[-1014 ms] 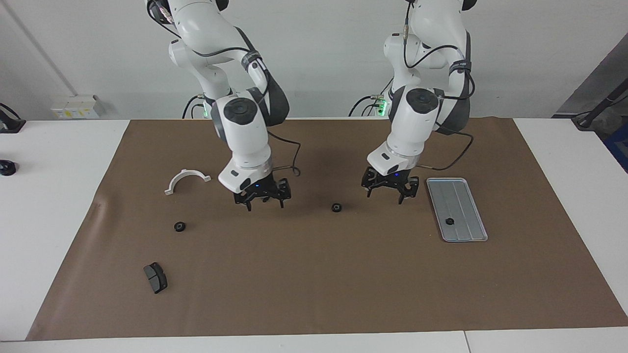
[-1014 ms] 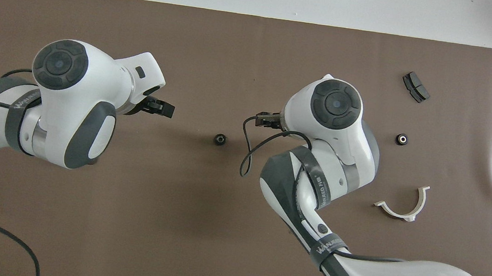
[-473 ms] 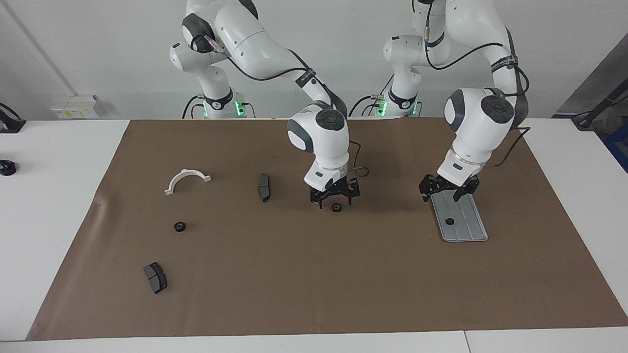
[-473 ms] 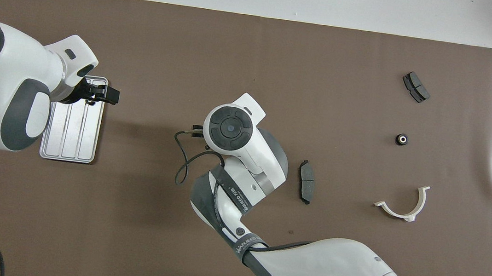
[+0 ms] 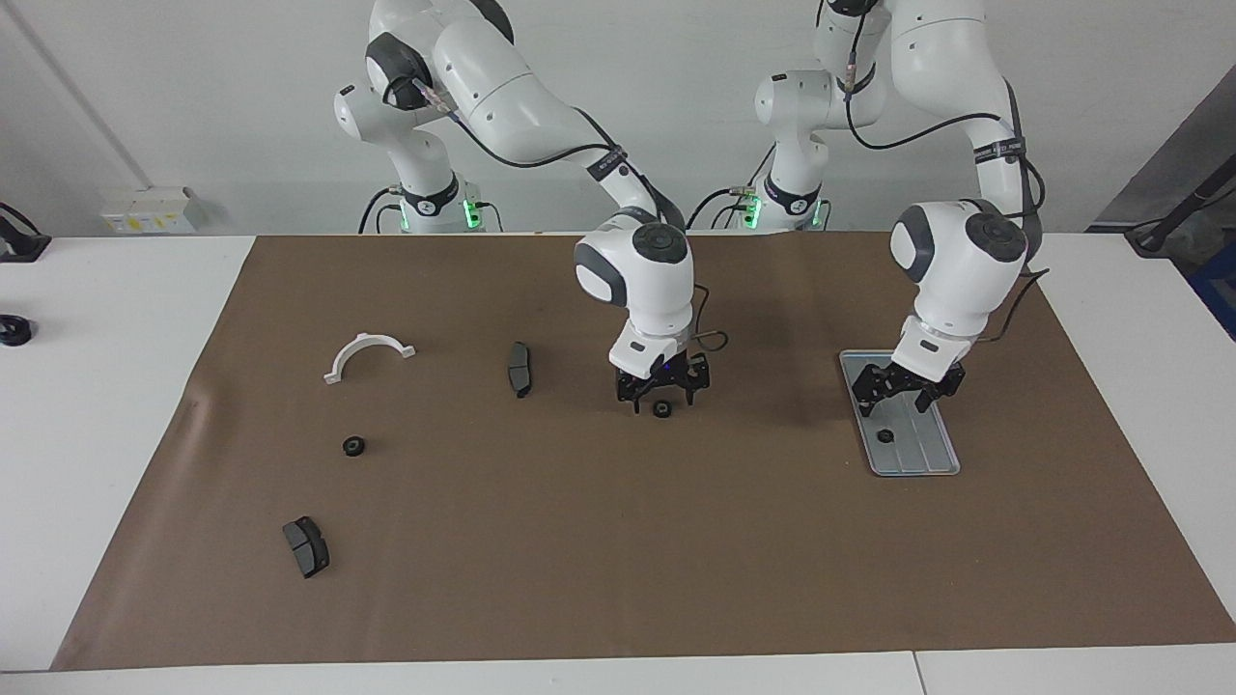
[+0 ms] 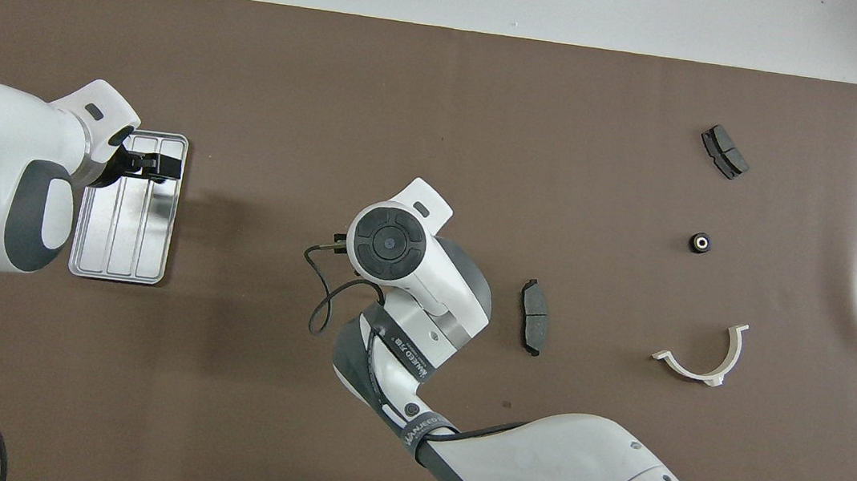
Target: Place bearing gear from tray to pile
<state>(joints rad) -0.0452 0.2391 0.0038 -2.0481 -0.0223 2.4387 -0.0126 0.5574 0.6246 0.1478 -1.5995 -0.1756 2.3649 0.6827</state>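
A small black bearing gear (image 5: 884,436) lies in the silver ridged tray (image 5: 917,452) at the left arm's end of the brown mat. My left gripper (image 5: 903,400) hangs open low over the tray (image 6: 124,238), above the part nearer to the robots than that gear. A second bearing gear (image 5: 662,409) sits mid-mat, and my right gripper (image 5: 663,398) is down at it, open, with a finger on either side. In the overhead view the right wrist (image 6: 388,241) hides that gear. A third gear (image 5: 353,446) lies toward the right arm's end. The pile is not in view.
A white half-ring clamp (image 5: 369,353) and two dark brake pads (image 5: 519,368) (image 5: 305,546) lie on the mat toward the right arm's end. The right arm's cable (image 6: 318,301) loops beside its wrist. The mat's edge farthest from the robots (image 5: 618,656) carries nothing.
Both arms swung sideways and down: the right gripper dropped onto the middle gear, and the left gripper moved over the tray and lowered. A brake pad once hidden under the right arm now shows.
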